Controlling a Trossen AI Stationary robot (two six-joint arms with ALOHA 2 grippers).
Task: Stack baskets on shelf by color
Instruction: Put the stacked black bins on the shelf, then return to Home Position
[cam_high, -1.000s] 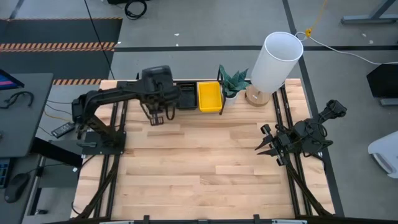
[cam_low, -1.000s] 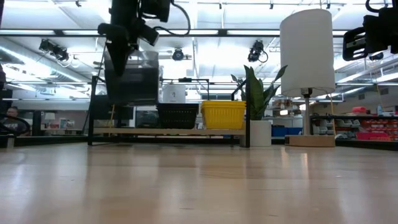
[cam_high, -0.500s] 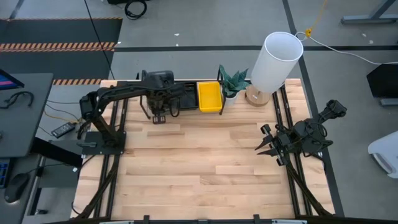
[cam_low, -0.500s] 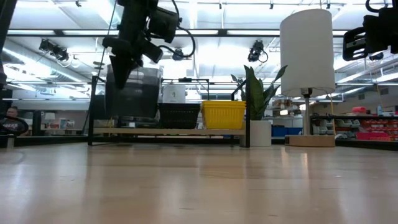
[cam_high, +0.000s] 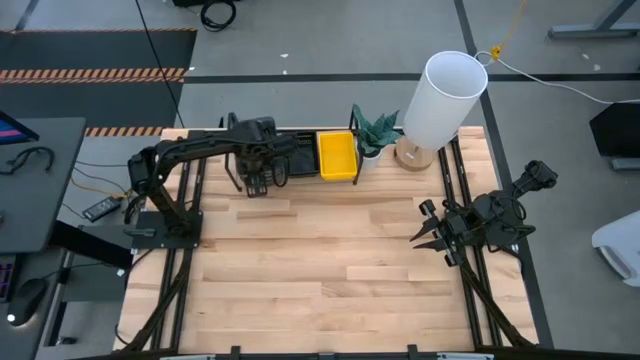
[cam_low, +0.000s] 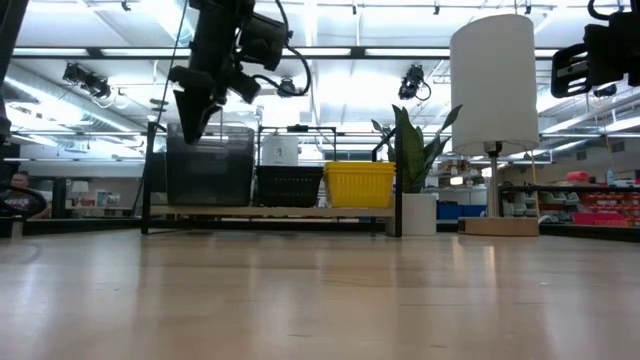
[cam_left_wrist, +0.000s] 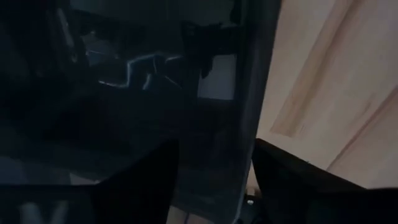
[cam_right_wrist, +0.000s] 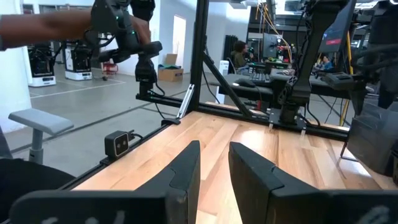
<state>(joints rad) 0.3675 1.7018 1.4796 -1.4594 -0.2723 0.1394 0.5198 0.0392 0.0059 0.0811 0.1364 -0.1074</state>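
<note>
Grey basket (cam_low: 209, 165) sat on shelf (cam_low: 270, 211) beside black basket (cam_low: 288, 185). Left pincer (cam_low: 192, 118) spread wide above it. Right pincer (cam_high: 432, 236) idle, narrow.

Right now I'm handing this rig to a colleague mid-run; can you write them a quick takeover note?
Left gripper: open, just above the smoky-grey basket, which sits on the shelf at its left end.
Right gripper: open, empty, parked at the table's right side.
Shelf order, left to right: grey, black basket, yellow basket.
Done: all baskets in view are on the shelf.
Left: none visible on the table; lift the left arm clear.
</note>
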